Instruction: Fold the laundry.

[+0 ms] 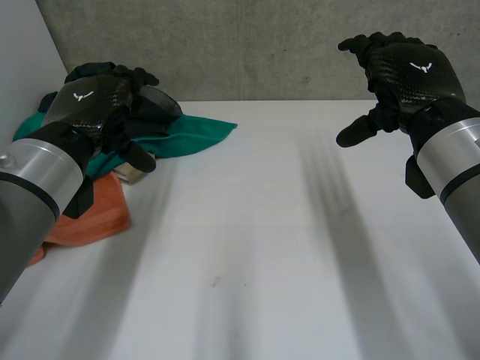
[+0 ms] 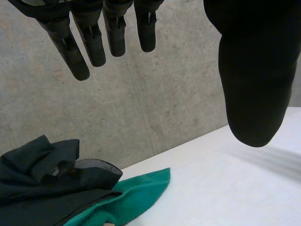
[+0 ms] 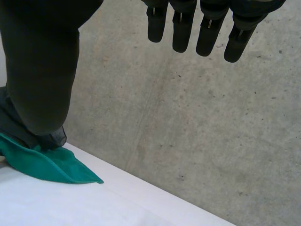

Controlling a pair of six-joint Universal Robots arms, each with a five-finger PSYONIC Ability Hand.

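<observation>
A heap of laundry lies at the table's far left: a green cloth [image 1: 196, 129], a dark garment [image 1: 154, 105] on top of it and an orange cloth [image 1: 97, 214] nearer me. My left hand [image 1: 94, 101] hovers over the heap, open, fingers [image 2: 89, 42] straight and holding nothing. The dark garment [image 2: 47, 176] and green cloth [image 2: 136, 197] lie below its fingertips. My right hand [image 1: 405, 71] hangs open above the table's far right, well apart from the laundry, its fingers [image 3: 207, 28] straight. The green cloth's corner [image 3: 56, 167] lies beyond its thumb.
A grey concrete wall [image 1: 262, 45] runs along the table's far edge. A pale wall [image 1: 22, 67] stands at the left beside the heap. The white table [image 1: 262, 247] stretches bare in front of both hands.
</observation>
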